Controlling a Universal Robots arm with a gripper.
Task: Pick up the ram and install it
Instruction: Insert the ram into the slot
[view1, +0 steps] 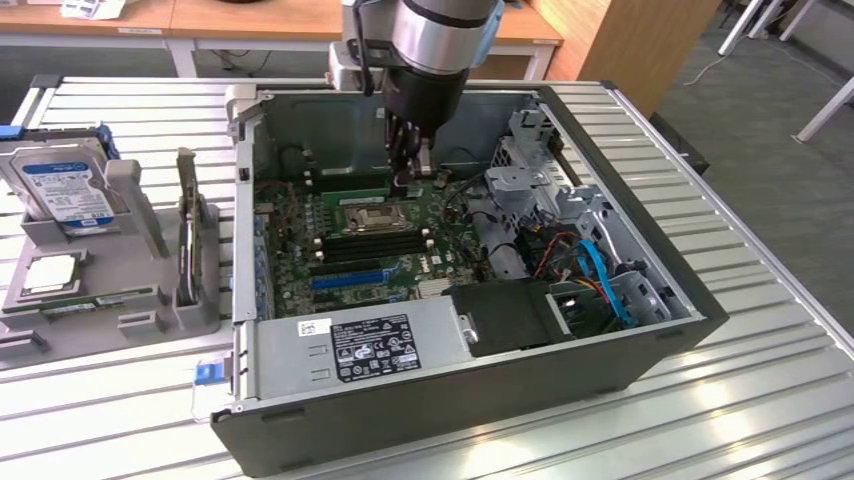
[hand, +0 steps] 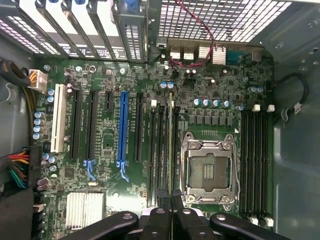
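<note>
A: Biggest first. What's out there?
B: Slatted metal table (view1: 747, 400). On it is an open PC case (view1: 467, 415), side panel off, with a grey parts tray (view1: 134, 325) just beside it on the exterior view's left.

A: What's in the case?
B: Green motherboard (view1: 296, 262) flat on the case floor. Power supply (view1: 360, 345) with a label along the near wall. Metal drive cage (view1: 534, 175) on the exterior view's right, blue cables (view1: 607, 280) nearer the camera than that cage. On the board there's a CPU socket (hand: 207, 170) in a metal frame, with a bank of memory slots on each side. The outer bank (hand: 257, 160) looks empty. Also a blue expansion slot (hand: 121, 130) and a finned heatsink (hand: 85, 210).

A: And the tray?
B: Hard drive (view1: 60, 190) with a blue label standing in the far pocket. Square processor chip (view1: 54, 272) flat in a near pocket. Dark expansion card (view1: 190, 240) on edge, on the side nearest the case. Thin green board (view1: 96, 298) lying flat along the front.

A: Pincer?
B: The arm reaches down into the case. The gripper (hand: 170, 194) is clenched on the ram (hand: 171, 150).

A: Where's the ram exactly?
B: Edge-on between the fingers, running along the slot bank between the CPU socket and the expansion slots. Can't tell whether it's seated or just above the slot.
</note>
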